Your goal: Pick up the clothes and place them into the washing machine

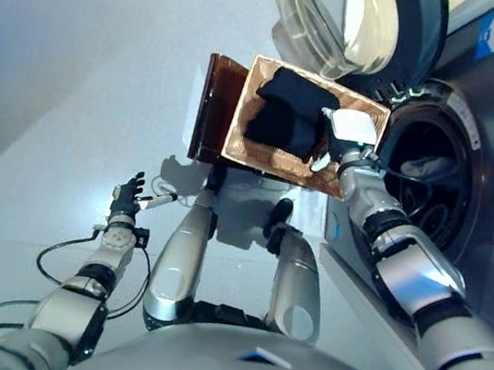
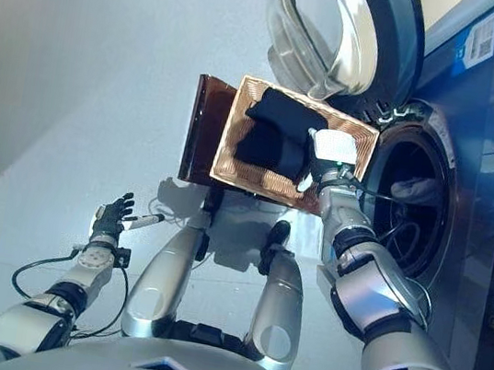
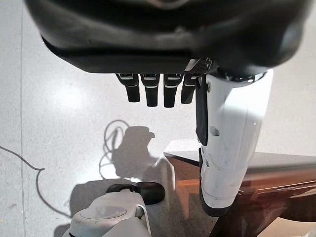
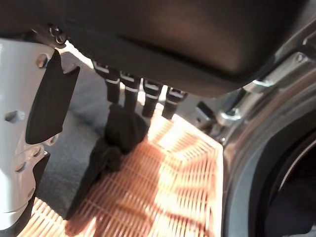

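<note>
Beside the washing machine (image 1: 472, 172), a basket (image 1: 261, 155) holds dark clothes (image 1: 286, 107); right hand (image 2: 331, 151) fingers relaxed above them; left hand (image 1: 126, 195) spread over pale floor (image 1: 77, 76).

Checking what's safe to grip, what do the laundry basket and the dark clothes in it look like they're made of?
The basket looks like woven wicker or rattan, tan and matte; fine ribbed weave shows in the right wrist view. The clothes look like soft matte black fabric, bunched in folds; the fibre can't be told.

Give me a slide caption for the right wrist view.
Right robot hand reaching into the woven basket, fingers above the black clothes.
</note>
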### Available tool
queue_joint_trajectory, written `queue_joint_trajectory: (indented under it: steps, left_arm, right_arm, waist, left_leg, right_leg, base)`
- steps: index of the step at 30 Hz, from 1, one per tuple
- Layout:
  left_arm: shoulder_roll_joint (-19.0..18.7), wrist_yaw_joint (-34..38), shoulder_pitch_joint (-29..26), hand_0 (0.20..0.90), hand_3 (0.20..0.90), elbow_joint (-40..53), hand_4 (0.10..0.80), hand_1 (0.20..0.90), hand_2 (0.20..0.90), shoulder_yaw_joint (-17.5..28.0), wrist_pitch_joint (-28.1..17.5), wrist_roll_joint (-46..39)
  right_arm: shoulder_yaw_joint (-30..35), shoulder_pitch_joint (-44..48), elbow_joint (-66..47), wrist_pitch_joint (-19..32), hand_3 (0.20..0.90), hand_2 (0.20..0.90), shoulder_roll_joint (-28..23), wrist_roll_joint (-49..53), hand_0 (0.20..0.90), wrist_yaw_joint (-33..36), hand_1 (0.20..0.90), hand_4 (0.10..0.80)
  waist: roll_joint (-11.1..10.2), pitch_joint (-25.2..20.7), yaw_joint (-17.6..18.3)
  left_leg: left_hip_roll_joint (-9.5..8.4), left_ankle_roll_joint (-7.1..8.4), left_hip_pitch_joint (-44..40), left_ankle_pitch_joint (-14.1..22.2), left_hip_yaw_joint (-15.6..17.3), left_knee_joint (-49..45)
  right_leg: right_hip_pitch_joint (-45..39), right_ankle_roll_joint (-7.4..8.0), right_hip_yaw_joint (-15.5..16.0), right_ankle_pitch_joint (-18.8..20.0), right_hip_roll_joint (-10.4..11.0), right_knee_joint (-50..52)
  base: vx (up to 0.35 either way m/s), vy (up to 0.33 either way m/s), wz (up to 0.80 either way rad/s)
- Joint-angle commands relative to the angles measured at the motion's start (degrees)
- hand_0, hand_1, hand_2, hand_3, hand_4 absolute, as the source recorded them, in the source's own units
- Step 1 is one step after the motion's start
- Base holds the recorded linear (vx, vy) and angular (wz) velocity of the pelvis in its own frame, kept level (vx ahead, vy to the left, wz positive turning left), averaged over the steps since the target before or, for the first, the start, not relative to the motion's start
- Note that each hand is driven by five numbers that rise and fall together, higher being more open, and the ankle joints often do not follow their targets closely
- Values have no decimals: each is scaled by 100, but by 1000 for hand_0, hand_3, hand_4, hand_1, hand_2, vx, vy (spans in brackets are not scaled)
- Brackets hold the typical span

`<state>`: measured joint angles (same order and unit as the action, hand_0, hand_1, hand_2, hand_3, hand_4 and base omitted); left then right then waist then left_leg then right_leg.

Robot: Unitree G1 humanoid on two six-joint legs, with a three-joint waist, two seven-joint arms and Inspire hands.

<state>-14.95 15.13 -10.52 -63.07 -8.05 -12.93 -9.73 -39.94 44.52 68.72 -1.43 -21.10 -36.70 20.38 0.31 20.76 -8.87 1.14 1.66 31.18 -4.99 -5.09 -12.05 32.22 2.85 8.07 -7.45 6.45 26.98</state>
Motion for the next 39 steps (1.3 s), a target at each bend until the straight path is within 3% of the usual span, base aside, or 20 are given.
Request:
queue_joint_trajectory:
  steps: [1,28,39]
  left_arm:
    - [-462,297,19,900,900,157,800,900,900,-128,-183,-78]
    - [-701,390,-168,900,900,409,800,900,900,-121,-211,-153]
    - [-718,432,-317,900,900,552,800,900,900,-294,-261,-237]
  right_arm:
    - [-56,465,-56,-123,900,900,-66,47,900,460,900,800]
    - [-62,541,236,-122,900,900,312,207,900,475,900,800]
    - [122,713,663,-284,900,900,184,256,900,583,900,800]
  waist:
    - [-164,-182,-123]
    - [-251,115,-339]
    - [-139,285,-494]
  left_leg:
    - [-319,39,169,707,262,-710]
    - [-376,49,606,675,56,-851]
    - [-453,41,895,614,-44,-891]
  right_leg:
    - [-2,89,-175,657,-111,-737]
    - [305,70,107,619,-73,-572]
    - [567,57,225,557,-17,-385]
  base:
    - [2,-16,3]
    - [-3,-17,6]
    - [3,-7,7]
